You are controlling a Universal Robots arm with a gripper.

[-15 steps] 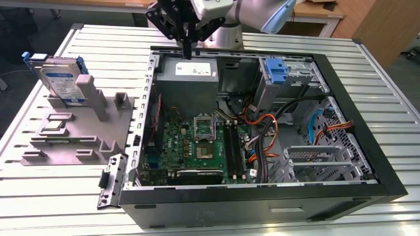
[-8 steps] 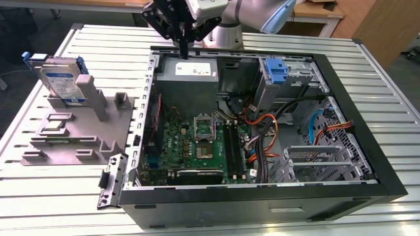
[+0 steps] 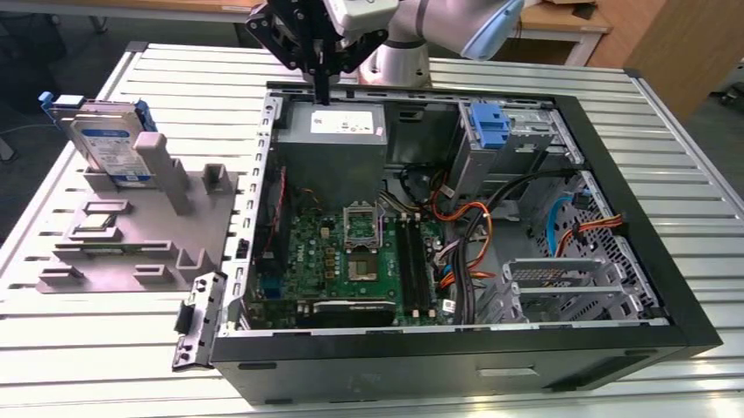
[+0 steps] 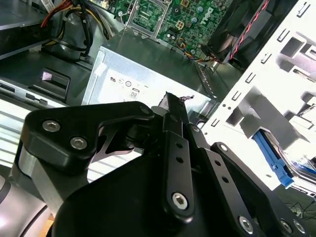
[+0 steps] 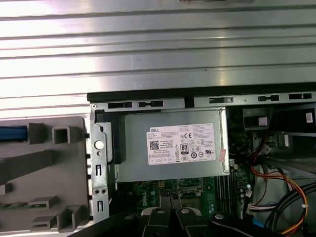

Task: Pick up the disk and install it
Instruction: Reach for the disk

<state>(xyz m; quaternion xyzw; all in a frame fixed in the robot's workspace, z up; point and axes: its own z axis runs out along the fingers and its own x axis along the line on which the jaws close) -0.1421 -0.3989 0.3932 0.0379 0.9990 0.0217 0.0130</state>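
I'm watching a table [image 3: 663, 148] topped with ribbed silver metal slats [image 5: 158, 44], which catch a soft, even light from above and gleam in pale bands in the first wrist view. Beyond the table's far edge, I can make out a light wooden desk [image 3: 576, 24] on a white frame. A brown wooden panel [image 3: 674, 43] stands beside it towards the exterior view's right, and dark grey floor [image 3: 82, 70] shows at the exterior view's left.

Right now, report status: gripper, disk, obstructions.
Gripper shut, empty, over the power supply. Disk untouched, upright on the grey fixture, exterior view's left. Case wall between them.
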